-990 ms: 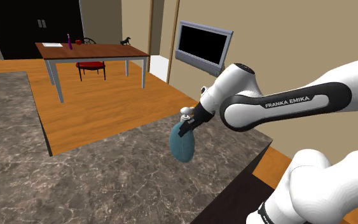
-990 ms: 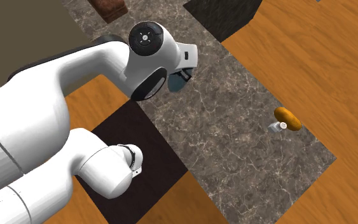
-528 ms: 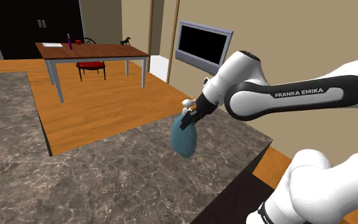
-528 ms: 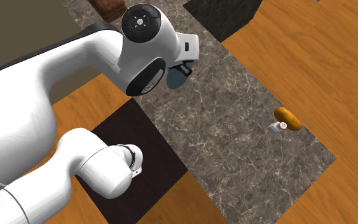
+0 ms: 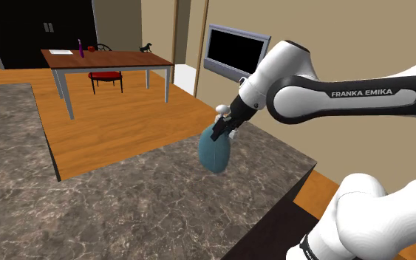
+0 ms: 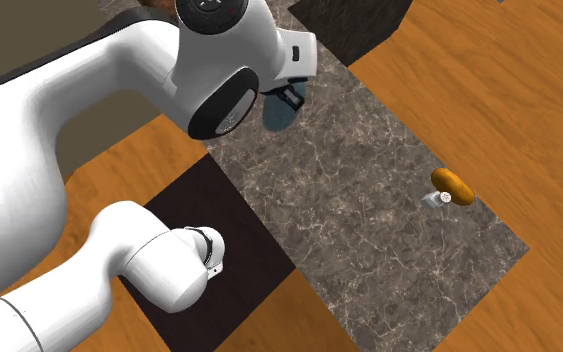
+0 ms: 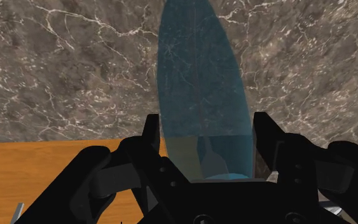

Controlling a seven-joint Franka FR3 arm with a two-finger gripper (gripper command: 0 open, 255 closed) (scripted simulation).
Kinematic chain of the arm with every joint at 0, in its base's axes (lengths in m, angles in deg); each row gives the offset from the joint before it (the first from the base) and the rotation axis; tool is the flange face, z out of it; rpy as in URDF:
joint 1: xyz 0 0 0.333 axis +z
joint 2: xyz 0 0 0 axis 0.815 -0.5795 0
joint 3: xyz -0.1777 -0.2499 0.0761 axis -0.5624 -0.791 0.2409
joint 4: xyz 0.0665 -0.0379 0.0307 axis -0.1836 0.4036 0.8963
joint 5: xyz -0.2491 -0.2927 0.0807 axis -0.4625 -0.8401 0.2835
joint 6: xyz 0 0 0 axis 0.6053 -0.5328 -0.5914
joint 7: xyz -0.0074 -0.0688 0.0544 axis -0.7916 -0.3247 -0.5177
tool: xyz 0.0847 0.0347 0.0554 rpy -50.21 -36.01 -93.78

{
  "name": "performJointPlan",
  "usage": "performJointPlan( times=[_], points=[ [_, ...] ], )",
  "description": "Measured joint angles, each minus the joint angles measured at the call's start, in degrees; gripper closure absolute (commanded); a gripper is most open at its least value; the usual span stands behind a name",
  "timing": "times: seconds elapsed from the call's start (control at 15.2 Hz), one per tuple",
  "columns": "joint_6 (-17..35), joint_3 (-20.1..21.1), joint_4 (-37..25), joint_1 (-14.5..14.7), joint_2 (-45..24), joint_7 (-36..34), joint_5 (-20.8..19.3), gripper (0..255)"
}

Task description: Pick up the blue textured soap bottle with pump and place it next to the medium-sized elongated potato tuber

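The all-black two-finger pincer (image 5: 222, 131) is clenched around the neck end of a translucent blue, teardrop-shaped soap bottle (image 5: 215, 152). In the wrist view the pincer (image 7: 206, 127) has its two fingers partly spread, one pressed against each side of the bottle (image 7: 196, 83), whose body stretches away from the hand over the dark, white-veined marble desk (image 7: 56, 63). A white pump head (image 5: 221, 110) sticks up just above the fingers in the shoulder view. The bottle hangs tilted below the hand, over the far right part of the desk (image 5: 110, 199) in the shoulder view, near the edge that meets the wooden floor (image 5: 125, 125).

In the second exterior view the pincer (image 6: 287, 97) and bottle (image 6: 277, 113) sit at the upper middle, under the white arm. One orange-brown, elongated potato tuber (image 6: 450, 186) lies on the desk (image 6: 369, 230) well apart from them, toward that view's right. One small pale object (image 6: 432, 199), too small to identify, is just beside it.

There is one blue bottle, one potato and one pincer. Far off in the shoulder view stands one brown-topped table with grey legs (image 5: 106, 59) and one red chair (image 5: 105, 77) beneath it.
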Motion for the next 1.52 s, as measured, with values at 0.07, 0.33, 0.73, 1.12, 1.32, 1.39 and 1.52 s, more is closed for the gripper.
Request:
performJointPlan(
  times=[0.07,0.33,0.73,1.12,1.32,1.39,1.52],
  points=[
    [-0.7,0.0,-0.6,0.0,0.1,0.0,-0.1,255],
    [-4.3,0.1,-3.3,-0.1,1.0,-0.5,-0.3,255],
    [-9.0,-0.1,-7.8,-0.3,1.2,-0.7,-0.6,255],
    [-13.5,-0.2,-12.3,-0.5,1.3,-1.1,-0.9,255],
    [-15.6,-0.1,-14.7,-0.5,1.0,-1.3,-1.0,255],
    [-16.4,-0.2,-15.5,-0.5,0.9,-1.3,-1.0,255],
    [-18.1,-0.4,-17.6,-0.6,0.5,-1.3,-1.2,255]
  ],
)
